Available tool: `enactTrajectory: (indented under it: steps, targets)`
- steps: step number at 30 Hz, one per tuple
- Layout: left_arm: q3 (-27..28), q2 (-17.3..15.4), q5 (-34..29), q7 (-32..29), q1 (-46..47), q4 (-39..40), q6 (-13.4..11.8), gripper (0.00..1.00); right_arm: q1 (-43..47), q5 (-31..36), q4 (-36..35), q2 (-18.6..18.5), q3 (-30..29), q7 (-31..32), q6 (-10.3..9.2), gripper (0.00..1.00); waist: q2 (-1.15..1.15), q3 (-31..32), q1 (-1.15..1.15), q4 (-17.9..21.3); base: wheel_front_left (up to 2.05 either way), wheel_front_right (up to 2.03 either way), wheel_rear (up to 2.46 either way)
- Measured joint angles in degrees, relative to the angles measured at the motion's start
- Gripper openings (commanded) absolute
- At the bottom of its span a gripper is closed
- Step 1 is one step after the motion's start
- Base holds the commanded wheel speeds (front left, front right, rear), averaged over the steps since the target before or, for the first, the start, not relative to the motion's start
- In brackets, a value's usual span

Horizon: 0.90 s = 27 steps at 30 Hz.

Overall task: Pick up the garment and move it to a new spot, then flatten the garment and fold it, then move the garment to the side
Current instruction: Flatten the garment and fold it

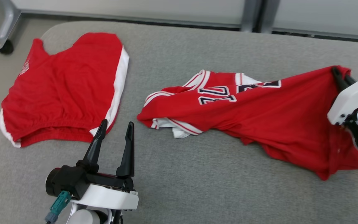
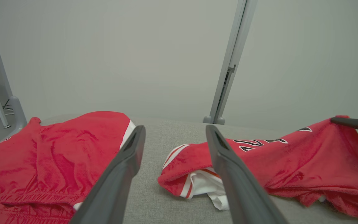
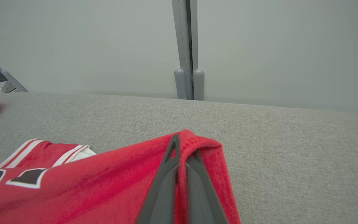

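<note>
Left claw (image 1: 117,123) nearest, spread wide, empty, near shorts (image 1: 64,90); right claw (image 1: 340,74) pinching jersey (image 1: 259,115) corner, guessing that's for dragging it somewhere new.

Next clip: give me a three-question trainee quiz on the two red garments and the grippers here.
1. True or false: the left gripper holds the red shorts.
2. Which one is shut on an edge of the numbered jersey? A, left gripper; B, right gripper.
3. Fill in: in the head view, the red shorts lie to the numbered jersey's ____.

Key: 1 false, it is open and empty; 2 B; 3 left.
</note>
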<state>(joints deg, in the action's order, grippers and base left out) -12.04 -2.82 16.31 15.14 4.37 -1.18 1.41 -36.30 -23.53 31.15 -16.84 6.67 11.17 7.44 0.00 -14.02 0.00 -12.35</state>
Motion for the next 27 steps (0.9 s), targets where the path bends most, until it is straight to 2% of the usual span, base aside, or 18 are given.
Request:
enactTrajectory:
  steps: [6, 7, 8, 9, 18, 27]
  targets:
    - [-1.6, 0.0, 0.7, 0.0, 1.4, 0.1, -0.9, 1.0, -4.3, -1.6, 4.8, -3.0, 0.9, 0.5, 0.0, 0.0, 0.0, -3.1, 0.0, -3.7, 0.0, 0.0, 0.0]
    - [-1.6, 0.0, 0.8, 0.0, 1.4, 0.1, -1.1, 1.0, -4.4, -2.1, 5.4, -2.9, 1.2, 0.5, 0.0, 0.18, 0.0, -3.4, 0.0, -4.1, 0.0, 0.0, 0.0]
    - [-1.5, 0.0, 0.8, 0.0, 1.4, 0.0, -1.2, 1.0, -4.3, -2.7, 6.1, -2.7, 1.5, 0.5, 0.0, 0.41, 0.0, -3.5, 0.0, -4.3, 0.0, 0.0, 0.0]
    - [-1.4, 0.0, 0.8, 0.0, 1.4, -0.2, -1.2, 1.0, -4.3, -2.9, 6.8, -2.4, 1.7, 0.4, 0.0, 1.0, 0.0, -3.4, 0.0, -4.4, 0.0, 0.0, 0.0]
    - [0.5, 0.1, -0.4, 0.0, 0.7, -1.2, -0.5, 1.0, -1.3, -4.9, 8.1, -0.5, 4.6, -6.9, 0.0, 1.0, 0.0, 0.7, 0.0, -1.0, 0.0, 0.0, 0.0]
    - [5.4, 0.1, -2.4, 0.0, -1.6, -1.5, 0.6, 1.0, 6.0, -6.3, 1.2, -0.9, 8.3, -15.9, 0.0, 1.0, 0.0, 6.1, 0.0, 4.7, 0.0, 0.0, 0.0]
